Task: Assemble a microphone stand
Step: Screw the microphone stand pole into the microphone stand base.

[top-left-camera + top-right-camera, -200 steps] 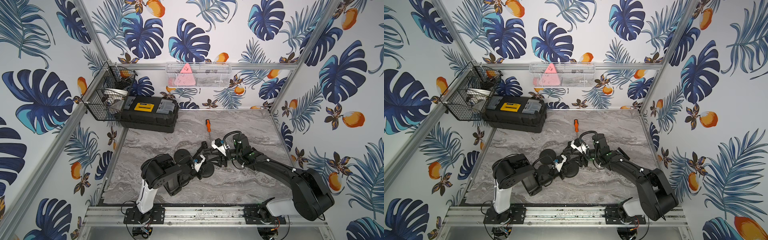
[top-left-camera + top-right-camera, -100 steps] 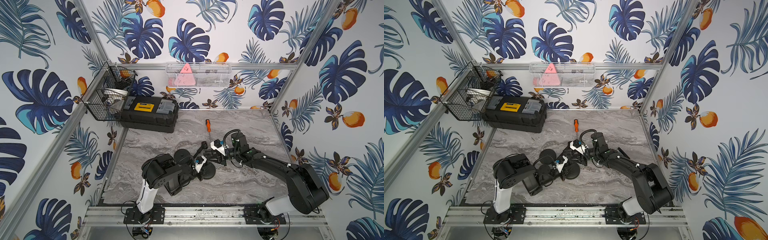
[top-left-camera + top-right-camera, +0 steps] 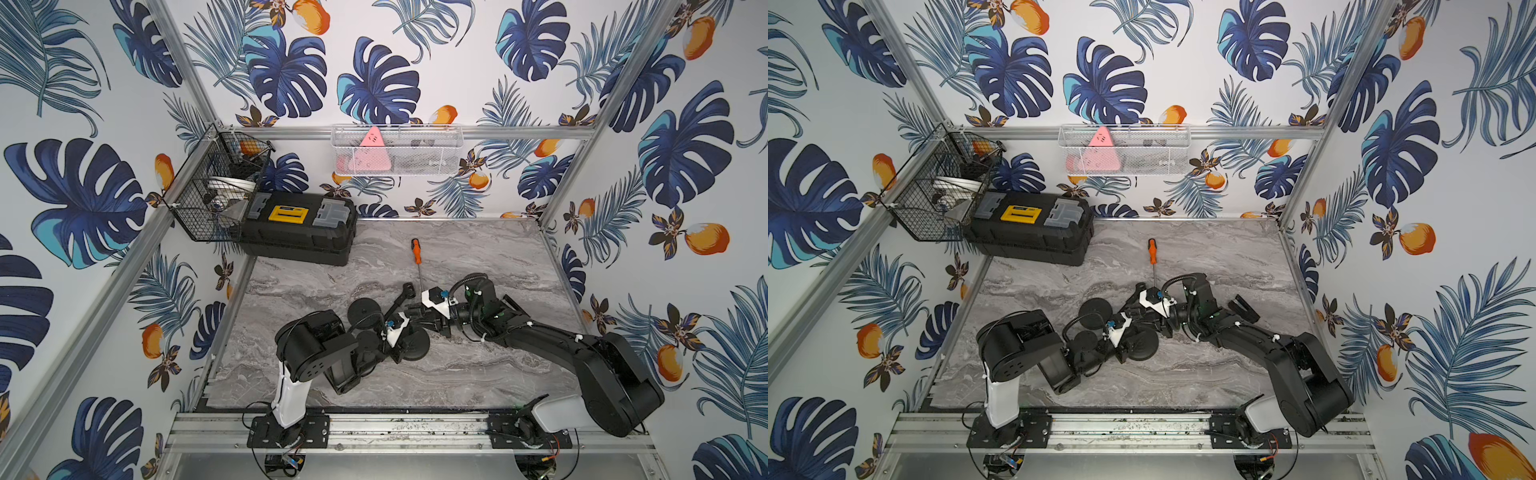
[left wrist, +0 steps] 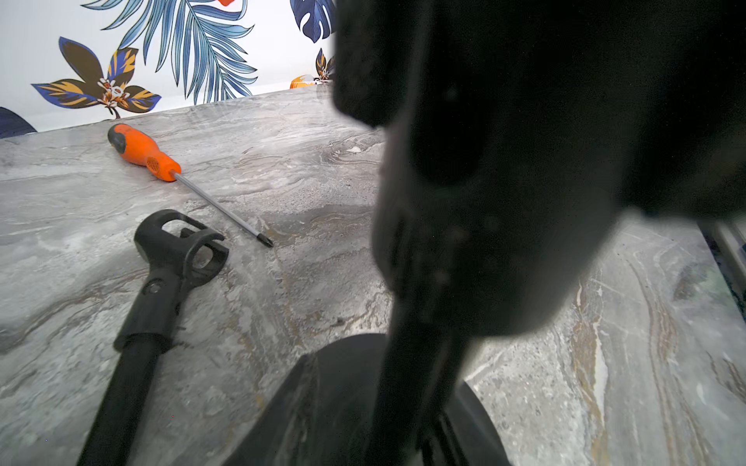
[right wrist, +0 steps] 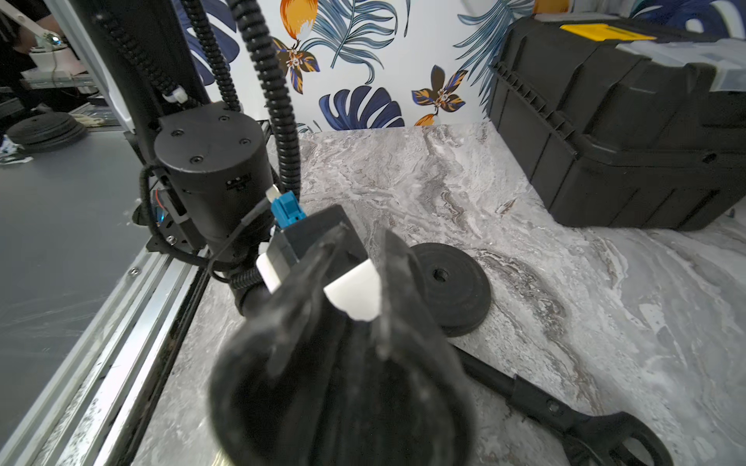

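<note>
**Jaw to jaw at mid-table.** The left gripper (image 3: 405, 338) and right gripper (image 3: 417, 318) sit nose to nose over a black base disc (image 3: 419, 353). We cannot tell from any view whether our left jaws are open or closed, or whether the right jaws are holding a part. Both wrist cameras show blurred dark fingers (image 5: 319, 266).

The stand lies in pieces around them. The pole (image 4: 129, 387) with its microphone clip (image 4: 177, 250) rests flat on the marble table (image 3: 478, 257), just beside the grippers. A second disc (image 5: 444, 290), centre hole up, lies flat close by the pole on the left arm's side. An orange screwdriver (image 3: 417, 252) points past the clip, its tip stopping just beside it.

We judge the crowding to be the main hazard. With both wrists this close, a small turn by either could knock fingers together. It could also sweep the loose pole into the screwdriver and send both rolling. A disc lifted off-centre could tilt and slip out of a grip.

Room is better elsewhere. Bare marble opens toward the right wall (image 3: 623, 270) and the front rail (image 3: 374, 428), while the toolbox (image 3: 299, 228) closes off the back left corner.
</note>
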Tool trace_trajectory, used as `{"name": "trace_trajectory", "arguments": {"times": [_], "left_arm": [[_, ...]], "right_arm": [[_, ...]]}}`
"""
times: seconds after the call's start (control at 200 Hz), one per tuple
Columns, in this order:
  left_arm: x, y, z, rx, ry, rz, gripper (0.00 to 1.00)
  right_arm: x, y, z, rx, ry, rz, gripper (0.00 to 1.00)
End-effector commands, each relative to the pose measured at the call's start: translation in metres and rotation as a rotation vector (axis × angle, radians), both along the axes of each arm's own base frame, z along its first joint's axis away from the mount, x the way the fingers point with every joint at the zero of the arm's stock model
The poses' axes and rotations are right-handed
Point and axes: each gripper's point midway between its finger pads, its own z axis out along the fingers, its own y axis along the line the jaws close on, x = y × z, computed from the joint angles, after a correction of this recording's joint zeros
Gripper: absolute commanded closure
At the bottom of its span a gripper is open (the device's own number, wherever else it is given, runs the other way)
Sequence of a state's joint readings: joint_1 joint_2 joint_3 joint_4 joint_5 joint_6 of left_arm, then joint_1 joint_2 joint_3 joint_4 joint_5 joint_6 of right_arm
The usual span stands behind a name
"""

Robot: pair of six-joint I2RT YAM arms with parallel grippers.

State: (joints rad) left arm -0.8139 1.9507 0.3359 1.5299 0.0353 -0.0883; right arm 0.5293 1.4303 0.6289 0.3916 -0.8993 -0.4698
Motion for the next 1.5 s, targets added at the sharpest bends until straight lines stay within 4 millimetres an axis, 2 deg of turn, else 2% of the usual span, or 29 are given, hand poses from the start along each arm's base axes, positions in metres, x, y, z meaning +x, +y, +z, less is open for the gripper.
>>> {"name": "trace_trajectory", "arguments": {"times": [0.0, 0.145, 0.425, 0.711, 0.861, 0.866, 0.886, 0.901, 0.926, 0.951, 0.986, 1.091, 1.256, 1.396, 1.491], "left_arm": [[0.004, 0.006, 0.007, -0.020, -0.012, 0.044, 0.56], [0.004, 0.009, 0.007, -0.016, -0.014, 0.055, 0.56], [0.006, 0.016, 0.011, -0.023, -0.017, 0.088, 0.60], [0.010, 0.020, 0.011, -0.026, -0.011, 0.118, 0.60], [0.011, 0.018, 0.007, -0.023, -0.003, 0.110, 0.64], [0.011, 0.018, 0.007, -0.023, -0.003, 0.110, 0.65], [0.011, 0.017, 0.007, -0.022, -0.004, 0.110, 0.65], [0.011, 0.017, 0.006, -0.022, -0.003, 0.109, 0.65], [0.012, 0.017, 0.006, -0.020, -0.002, 0.111, 0.65], [0.012, 0.017, 0.005, -0.019, -0.001, 0.111, 0.66], [0.012, 0.017, 0.004, -0.017, 0.001, 0.112, 0.66], [0.013, 0.017, 0.002, -0.013, 0.002, 0.113, 0.66], [0.014, 0.016, -0.003, -0.006, 0.009, 0.110, 0.67], [0.014, 0.013, -0.007, -0.002, 0.018, 0.097, 0.72], [0.013, 0.012, -0.009, 0.000, 0.020, 0.091, 0.74]], "right_arm": [[0.011, -0.008, -0.027, -0.064, 0.108, -0.202, 1.00], [0.010, -0.011, -0.038, -0.103, 0.067, -0.363, 1.00], [0.011, -0.027, -0.043, -0.142, 0.037, -0.673, 1.00], [-0.002, -0.023, -0.057, -0.205, -0.048, -0.912, 1.00], [-0.006, -0.014, -0.050, -0.211, -0.074, -0.900, 1.00], [-0.006, -0.014, -0.050, -0.213, -0.073, -0.897, 0.99], [-0.007, -0.012, -0.049, -0.217, -0.075, -0.885, 0.83], [-0.008, -0.011, -0.048, -0.221, -0.077, -0.877, 0.66], [-0.008, -0.010, -0.046, -0.225, -0.082, -0.866, 0.50], [-0.009, -0.008, -0.045, -0.231, -0.083, -0.852, 0.42], [-0.013, -0.005, -0.042, -0.231, -0.075, -0.818, 0.37], [-0.023, 0.000, -0.031, -0.228, -0.078, -0.726, 0.29], [-0.032, -0.007, -0.012, -0.195, -0.040, -0.579, 0.30], [-0.025, -0.023, 0.007, -0.110, 0.036, -0.463, 0.35], [-0.013, -0.033, 0.016, -0.070, 0.065, -0.422, 0.35]]}}
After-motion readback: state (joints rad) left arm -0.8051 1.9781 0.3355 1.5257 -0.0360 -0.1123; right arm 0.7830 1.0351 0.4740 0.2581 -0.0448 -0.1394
